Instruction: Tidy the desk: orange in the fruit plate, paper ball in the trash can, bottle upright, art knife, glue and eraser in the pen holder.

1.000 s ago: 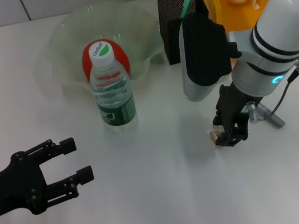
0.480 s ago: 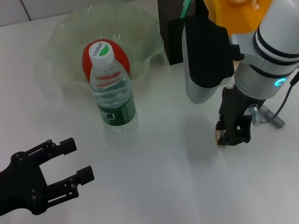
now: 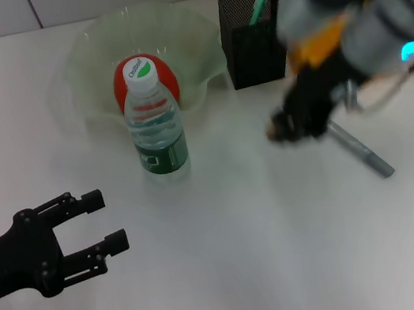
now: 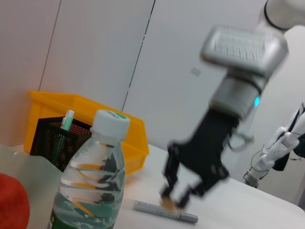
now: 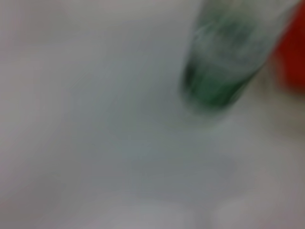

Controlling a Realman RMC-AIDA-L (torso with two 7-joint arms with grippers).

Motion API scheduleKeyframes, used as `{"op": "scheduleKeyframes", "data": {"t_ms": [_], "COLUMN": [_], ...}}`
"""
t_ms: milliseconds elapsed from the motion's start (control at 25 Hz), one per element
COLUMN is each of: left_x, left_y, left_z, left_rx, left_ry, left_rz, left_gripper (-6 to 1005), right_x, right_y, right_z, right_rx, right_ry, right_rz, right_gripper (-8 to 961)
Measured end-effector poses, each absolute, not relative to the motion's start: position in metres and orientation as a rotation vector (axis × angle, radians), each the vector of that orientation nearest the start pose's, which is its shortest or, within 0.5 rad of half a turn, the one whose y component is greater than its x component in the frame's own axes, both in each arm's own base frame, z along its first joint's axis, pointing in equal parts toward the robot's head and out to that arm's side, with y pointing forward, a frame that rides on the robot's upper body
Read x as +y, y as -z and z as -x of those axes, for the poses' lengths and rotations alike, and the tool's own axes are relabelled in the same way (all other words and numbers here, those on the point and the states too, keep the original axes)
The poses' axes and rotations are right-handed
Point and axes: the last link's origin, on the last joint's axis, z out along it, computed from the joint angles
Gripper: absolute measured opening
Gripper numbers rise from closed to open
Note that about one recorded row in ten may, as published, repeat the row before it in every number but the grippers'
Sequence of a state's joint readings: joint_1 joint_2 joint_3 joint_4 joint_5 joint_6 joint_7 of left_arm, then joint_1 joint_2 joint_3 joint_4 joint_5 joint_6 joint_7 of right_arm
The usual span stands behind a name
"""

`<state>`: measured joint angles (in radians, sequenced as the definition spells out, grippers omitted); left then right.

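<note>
My right claw (image 3: 292, 125) is clamped on the small eraser (image 3: 277, 131) above the desk (image 3: 234, 262), short of the pen holder (image 3: 248, 35), left claw (image 3: 94, 221) apart; thin grip could drop it.

Clear glossy plastic bottle (image 3: 155, 124) w/ green label, translucent glassy plate (image 3: 93, 54), black metal-mesh pen holder (image 3: 246, 35), silvery metal knife (image 3: 360, 148), smooth matt white table (image 3: 235, 270), matt black claw (image 3: 95, 223).
</note>
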<state>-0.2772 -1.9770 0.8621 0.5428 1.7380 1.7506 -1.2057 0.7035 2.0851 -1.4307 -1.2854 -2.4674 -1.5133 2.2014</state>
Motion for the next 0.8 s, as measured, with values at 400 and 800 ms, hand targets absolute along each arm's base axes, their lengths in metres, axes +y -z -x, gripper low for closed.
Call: {"op": "scheduleKeyframes", "data": {"t_ms": [400,800], "left_x": [0.242,0.241], "left_y": [-0.02,-0.016], "left_z": [0.313,0.307], "left_rx": [-0.652,-0.64], "left_ry": [0.92,0.95], "left_rz": [2.722,2.744], "left_gripper": [784,784], "right_x": [0.44,0.47], "right_y": [-0.026,0.002], "right_z": [-0.107,-0.106], "right_rx": [0.567,0.615], "right_ry": [-0.224,0.045], "right_rz": [2.526,2.459], "right_gripper": [248,254]}}
